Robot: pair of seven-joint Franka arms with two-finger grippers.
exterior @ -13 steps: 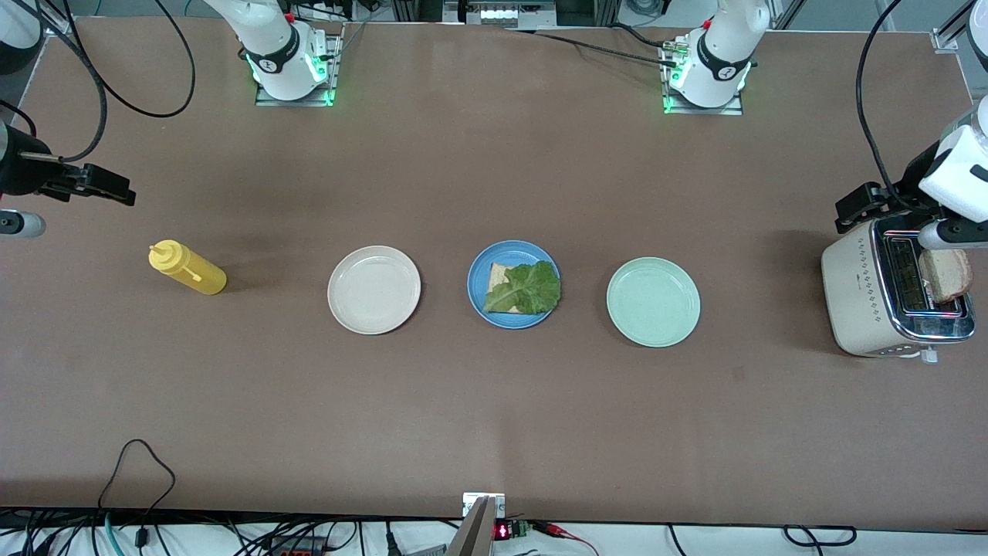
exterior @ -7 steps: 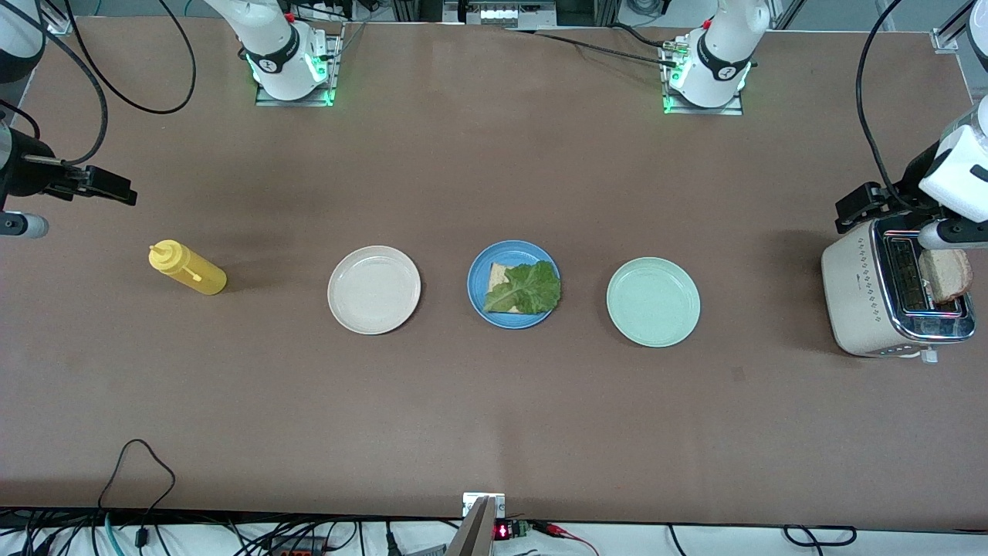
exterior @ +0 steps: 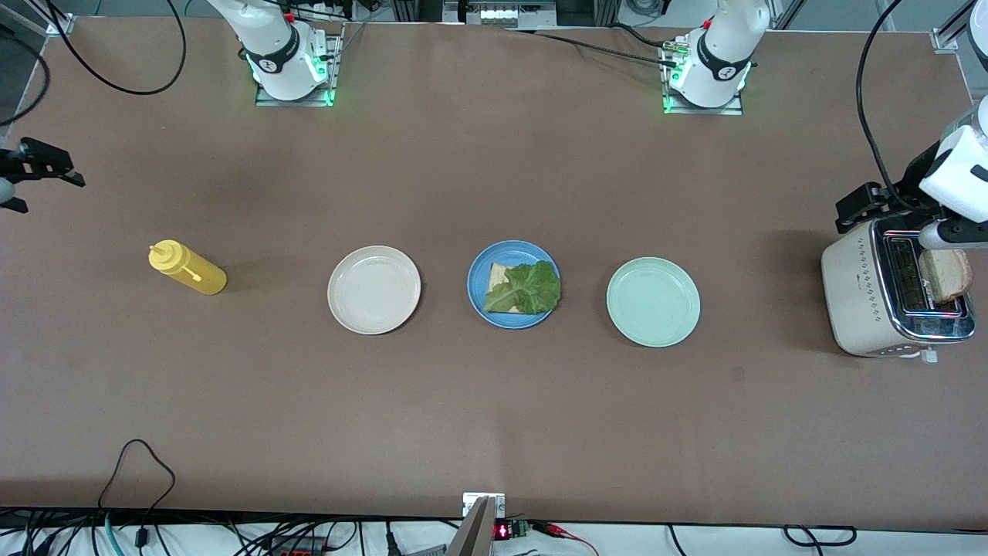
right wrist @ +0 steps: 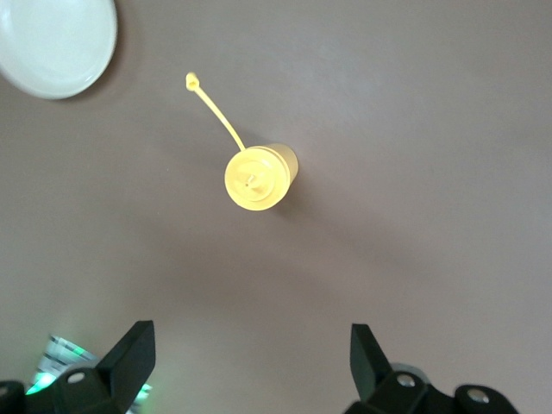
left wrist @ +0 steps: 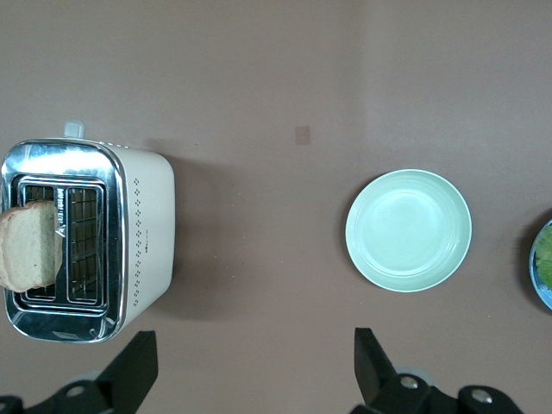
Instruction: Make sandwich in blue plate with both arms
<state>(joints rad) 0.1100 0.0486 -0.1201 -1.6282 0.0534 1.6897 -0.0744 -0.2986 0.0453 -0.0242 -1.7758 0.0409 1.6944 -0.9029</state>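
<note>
The blue plate [exterior: 478, 272] lies mid-table and holds a pale bread slice [exterior: 497, 272] with a ruffled green lettuce leaf [exterior: 529, 289] on it. A second bread slice [exterior: 946, 274] stands in the toaster's slot and also shows in the left wrist view [left wrist: 30, 246]. My left gripper [exterior: 868, 205] hangs open and empty beside the toaster; its jaws are wide apart in the left wrist view [left wrist: 254, 371]. My right gripper [exterior: 42, 164] is open and empty high over the right arm's end of the table, above the yellow bottle [right wrist: 259, 177], as its wrist view [right wrist: 250, 355] shows.
A cream-white plate [exterior: 374, 289] and a pale mint-green plate [exterior: 653, 302] flank the blue plate, both bare. A yellow squeeze bottle [exterior: 187, 268] lies toward the right arm's end. The white toaster [exterior: 864, 297] stands at the left arm's end.
My right gripper has drawn back toward the right arm's end of the table, nearly out of the front view. The left arm, the plates and the bread have not moved.
</note>
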